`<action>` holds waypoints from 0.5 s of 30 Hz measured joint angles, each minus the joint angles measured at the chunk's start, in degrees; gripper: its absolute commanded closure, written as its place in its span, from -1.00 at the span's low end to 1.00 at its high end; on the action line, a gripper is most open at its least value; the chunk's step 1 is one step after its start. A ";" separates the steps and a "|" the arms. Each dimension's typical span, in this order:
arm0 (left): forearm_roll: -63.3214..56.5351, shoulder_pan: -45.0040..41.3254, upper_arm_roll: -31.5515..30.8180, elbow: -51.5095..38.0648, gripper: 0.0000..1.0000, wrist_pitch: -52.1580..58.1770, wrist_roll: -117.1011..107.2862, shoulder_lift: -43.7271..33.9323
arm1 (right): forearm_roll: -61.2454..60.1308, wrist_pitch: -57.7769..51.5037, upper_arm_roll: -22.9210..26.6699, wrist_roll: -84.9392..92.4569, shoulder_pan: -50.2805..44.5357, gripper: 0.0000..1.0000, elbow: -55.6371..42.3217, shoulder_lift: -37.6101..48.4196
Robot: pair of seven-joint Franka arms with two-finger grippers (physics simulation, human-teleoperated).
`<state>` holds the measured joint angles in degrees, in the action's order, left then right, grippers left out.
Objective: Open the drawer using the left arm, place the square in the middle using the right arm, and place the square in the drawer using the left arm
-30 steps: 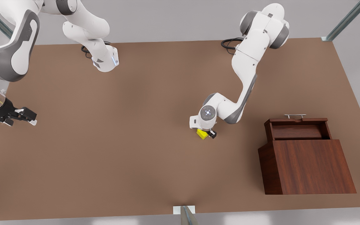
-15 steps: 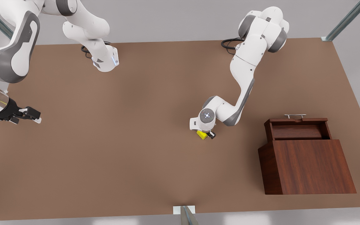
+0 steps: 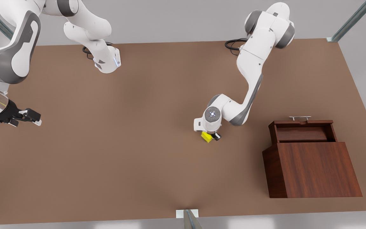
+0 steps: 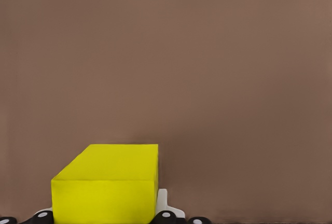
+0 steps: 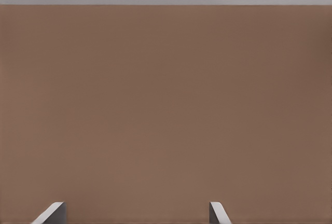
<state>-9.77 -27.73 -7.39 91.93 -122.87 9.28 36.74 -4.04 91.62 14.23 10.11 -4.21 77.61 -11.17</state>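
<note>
The square (image 3: 206, 137) is a small yellow cube in the middle of the brown table, and my left gripper (image 3: 211, 136) is shut on it from above. In the left wrist view the square (image 4: 106, 182) sits between the fingertips (image 4: 163, 203). The drawer (image 3: 302, 134) stands pulled open out of the wooden box (image 3: 316, 168) on the front view's right, its silver handle (image 3: 300, 117) facing the far side. My right gripper (image 3: 32, 120) waits open and holding nothing near the table's edge on the front view's left, its fingertips (image 5: 52, 212) spread over bare table.
The drawer's inside shows only bare wood. Both arm bases (image 3: 108, 63) stand along the table's far edge. A metal post (image 3: 187, 218) rises at the near edge. Open tabletop (image 3: 122, 143) lies between the two grippers.
The left arm dipped over the square and came back up slightly, and the square shifted a little toward the front view's right. The right gripper moved slightly up and inward, then stayed.
</note>
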 measured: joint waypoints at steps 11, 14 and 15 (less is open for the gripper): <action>7.58 0.56 15.79 0.42 -0.34 22.38 24.61 -18.98 | 0.63 -2.41 -0.18 -0.44 0.01 -1.00 0.00 0.72; 9.57 0.80 23.00 0.44 -0.35 22.19 35.44 -18.86 | 0.84 -2.41 -0.18 -0.39 -0.06 -1.00 -0.17 0.62; 10.06 0.66 24.60 0.44 -0.35 21.82 37.72 -18.76 | 0.83 -2.33 -0.13 -0.44 -0.10 -1.00 -0.18 0.61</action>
<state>0.29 -27.07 17.22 92.37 -101.05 47.00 17.98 -3.21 89.29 14.10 9.67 -4.31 77.43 -10.55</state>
